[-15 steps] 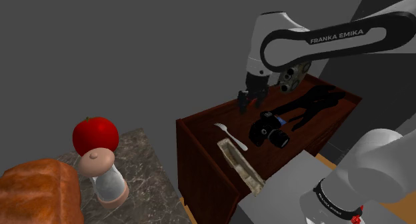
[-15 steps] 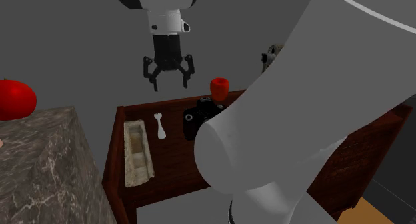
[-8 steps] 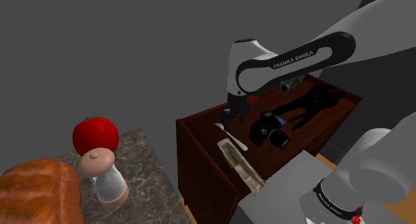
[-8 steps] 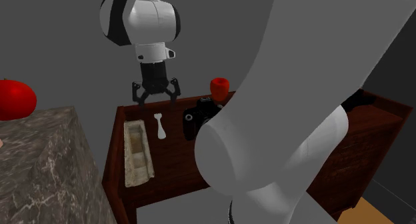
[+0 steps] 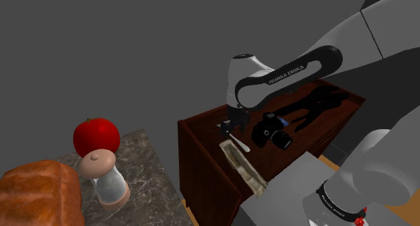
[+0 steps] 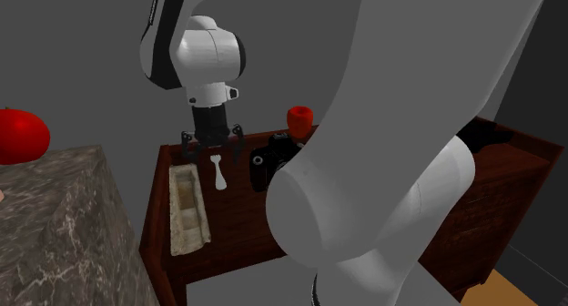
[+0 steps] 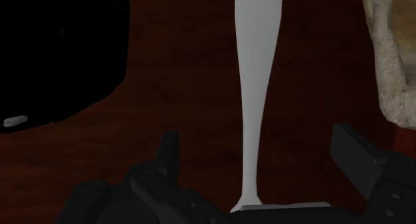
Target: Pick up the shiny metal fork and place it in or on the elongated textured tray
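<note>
- The all-black two-finger gripper (image 5: pixel 227 129) (image 6: pixel 212 152) (image 7: pixel 259 153) hangs low over the dark reddish-brown wooden worktop (image 5: pixel 202 134) (image 6: pixel 238 204) (image 7: pixel 187 96), pointing down at it.
- Its fingers (image 7: pixel 167 155) stand wide apart and grasp nothing.
- The plain pale grey fork (image 5: pixel 241 145) (image 6: pixel 217 172) (image 7: pixel 257 89) lies flat on this worktop. In the wrist view its slim handle runs between the two fingers, with bare wood showing on either side of it.
- The elongated, beige, rough-textured tray (image 5: pixel 242 164) (image 6: pixel 187 209) (image 7: pixel 388 63) lies just beside the fork and roughly parallel to it. The two are apart, with a strip of wood between them.
- In the second exterior view the tray is to the left of the fork, near the worktop's edge.
- A black camera (image 5: pixel 271 132) (image 6: pixel 267 165) (image 7: pixel 60 56) sits on the other side of the fork from the tray, near it but not touching.
- A small red object (image 6: pixel 299 118) stands at the far edge, behind the camera.
- Well apart, a grey marbled worktop (image 5: pixel 143 167) (image 6: pixel 55 222) carries a round red fruit (image 5: pixel 96 136) (image 6: pixel 18 136), a brown loaf (image 5: pixel 37 194) and a small mill with a rounded tan top (image 5: pixel 104 177).
</note>
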Motion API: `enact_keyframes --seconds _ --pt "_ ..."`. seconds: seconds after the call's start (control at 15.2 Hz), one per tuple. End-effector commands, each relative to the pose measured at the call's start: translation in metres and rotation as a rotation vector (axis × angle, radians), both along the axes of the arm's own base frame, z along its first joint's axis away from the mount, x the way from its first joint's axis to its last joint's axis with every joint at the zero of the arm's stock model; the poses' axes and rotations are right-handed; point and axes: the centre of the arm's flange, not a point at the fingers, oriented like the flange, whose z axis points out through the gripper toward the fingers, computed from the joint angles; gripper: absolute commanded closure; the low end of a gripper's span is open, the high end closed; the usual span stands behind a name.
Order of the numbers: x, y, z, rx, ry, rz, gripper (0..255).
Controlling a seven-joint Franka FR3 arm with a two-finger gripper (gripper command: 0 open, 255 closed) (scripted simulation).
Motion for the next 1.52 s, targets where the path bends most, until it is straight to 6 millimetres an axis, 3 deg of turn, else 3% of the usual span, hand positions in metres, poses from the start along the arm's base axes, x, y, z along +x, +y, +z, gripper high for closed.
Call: enact_keyframes --seconds 0.0,0.4,0.46,1.06,1.45 --pt "-0.001 0.0 -0.003 0.0 -0.001 0.0 0" --pt "-0.001 0.0 -0.003 0.0 -0.001 0.0 0" --pt "-0.001 0.0 -0.003 0.0 -0.001 0.0 255" --pt "-0.001 0.0 -0.003 0.0 -0.001 0.0 255" --pt "-0.001 0.0 0.028 0.0 -0.001 0.0 255"
